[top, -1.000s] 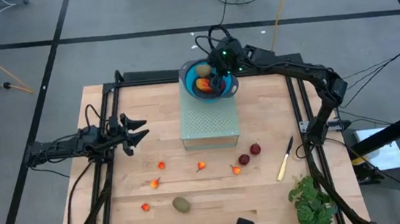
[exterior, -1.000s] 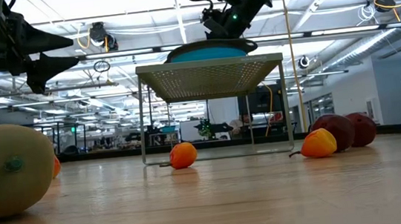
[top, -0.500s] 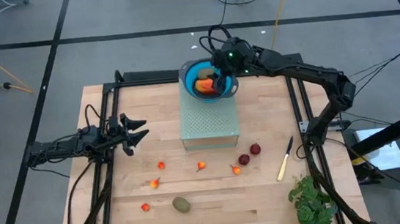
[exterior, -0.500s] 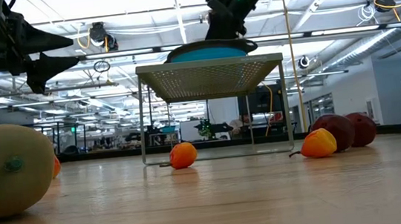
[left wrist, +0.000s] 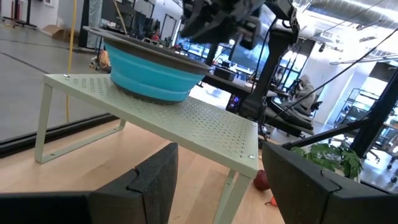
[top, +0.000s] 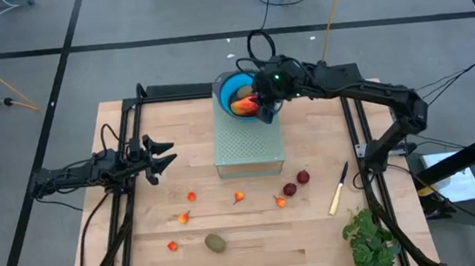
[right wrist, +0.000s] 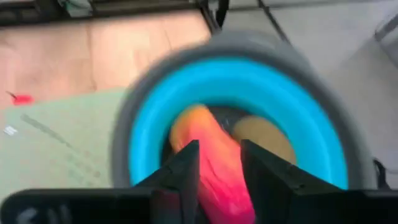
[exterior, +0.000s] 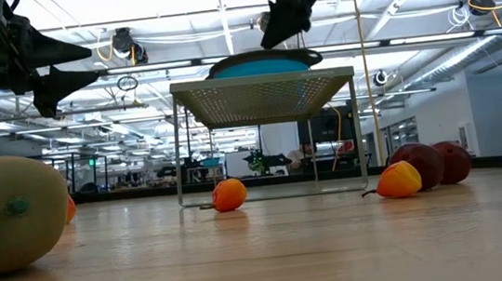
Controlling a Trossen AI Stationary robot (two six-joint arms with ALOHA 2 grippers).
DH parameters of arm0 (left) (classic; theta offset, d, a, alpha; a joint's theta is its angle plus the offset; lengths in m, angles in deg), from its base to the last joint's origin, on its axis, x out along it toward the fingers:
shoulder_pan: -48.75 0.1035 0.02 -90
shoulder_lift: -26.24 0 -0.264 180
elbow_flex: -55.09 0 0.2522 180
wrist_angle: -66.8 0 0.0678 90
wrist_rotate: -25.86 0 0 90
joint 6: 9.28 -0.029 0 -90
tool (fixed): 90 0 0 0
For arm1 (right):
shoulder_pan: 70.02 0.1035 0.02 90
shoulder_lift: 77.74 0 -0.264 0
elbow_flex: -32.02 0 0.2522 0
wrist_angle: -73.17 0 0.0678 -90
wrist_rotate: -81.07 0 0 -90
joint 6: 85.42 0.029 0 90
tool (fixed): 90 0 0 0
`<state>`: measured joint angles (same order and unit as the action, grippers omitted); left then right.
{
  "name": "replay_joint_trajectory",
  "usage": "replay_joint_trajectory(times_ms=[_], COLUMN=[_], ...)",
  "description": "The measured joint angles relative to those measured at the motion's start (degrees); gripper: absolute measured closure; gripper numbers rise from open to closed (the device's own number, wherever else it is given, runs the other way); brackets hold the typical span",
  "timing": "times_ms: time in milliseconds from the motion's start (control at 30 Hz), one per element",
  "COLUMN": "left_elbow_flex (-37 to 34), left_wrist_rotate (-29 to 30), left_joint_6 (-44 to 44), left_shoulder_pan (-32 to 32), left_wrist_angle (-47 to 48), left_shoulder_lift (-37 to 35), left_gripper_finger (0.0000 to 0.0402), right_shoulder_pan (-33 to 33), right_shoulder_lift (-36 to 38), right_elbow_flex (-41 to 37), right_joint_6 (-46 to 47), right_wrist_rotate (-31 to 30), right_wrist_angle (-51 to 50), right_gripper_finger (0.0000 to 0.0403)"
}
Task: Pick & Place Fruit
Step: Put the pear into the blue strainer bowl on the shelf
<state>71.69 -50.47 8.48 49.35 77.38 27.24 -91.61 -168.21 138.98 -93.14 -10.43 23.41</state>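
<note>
Looking straight down: blue round bowl with grey rim [top: 235, 90] on pale green perforated metal stand [top: 248, 141], holding orange-red oblong fruit [top: 242, 105]; right gripper [top: 263, 106] over bowl's edge, finger state impossible to tell. Left gripper [top: 163, 154] spread open, empty, beside stand. Brownish-green oval fruit [top: 216, 241] on wooden table [top: 144, 255].

Right wrist: orange-red oblong [right wrist: 208, 155] beside tan round piece [right wrist: 264, 140] inside bowl [right wrist: 149, 118].
</note>
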Motion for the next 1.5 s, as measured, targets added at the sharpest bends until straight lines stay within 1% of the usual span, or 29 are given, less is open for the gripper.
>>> replay_joint_trajectory(times_ms=[333, 433, 667, 933, 1100, 1300, 1433, 1500], left_elbow_flex=[0.00, 0.00, 0.00, 0.00, 0.00, 0.00, 0.00, 0.00], left_wrist_rotate=[0.00, 0.00, 0.00, 0.00, 0.00, 0.00, 0.00, 0.00], left_joint_6=[0.00, 0.00, 0.39, 0.48, 0.48, 0.48, 0.46, 0.48], left_shoulder_pan=[0.02, 0.02, 0.01, 0.01, 0.02, 0.02, 0.01, 0.01], left_wrist_angle=[0.00, 0.01, 0.00, -0.02, -0.02, -0.07, -0.08, -0.09], left_shoulder_lift=[0.02, 0.00, 0.01, 0.02, 0.02, 0.02, 0.02, 0.01], left_gripper_finger=[0.0167, 0.0167, 0.0167, 0.0167, 0.0167, 0.0167, 0.0167, 0.0167], right_shoulder_pan=[4.33, 5.30, 7.45, 8.01, 8.01, 8.01, 7.95, 7.82], right_shoulder_lift=[3.40, 4.34, 6.39, 9.08, 13.42, 20.96, 26.56, 29.54], right_elbow_flex=[0.08, -0.08, 0.01, -0.91, -7.65, -19.00, -26.67, -30.57], right_joint_6=[0.96, 1.04, 1.19, 1.04, 1.04, 2.66, 2.95, 3.05], right_wrist_rotate=[0.02, 0.04, 0.02, 0.04, 0.05, 0.48, 4.33, 4.76], right_wrist_angle=[-1.99, -4.29, -4.22, -6.54, -2.32, 7.87, 13.86, 16.90], right_gripper_finger=[0.0395, 0.0397, 0.0401, 0.0402, 0.0402, 0.0402, 0.0402, 0.0402])
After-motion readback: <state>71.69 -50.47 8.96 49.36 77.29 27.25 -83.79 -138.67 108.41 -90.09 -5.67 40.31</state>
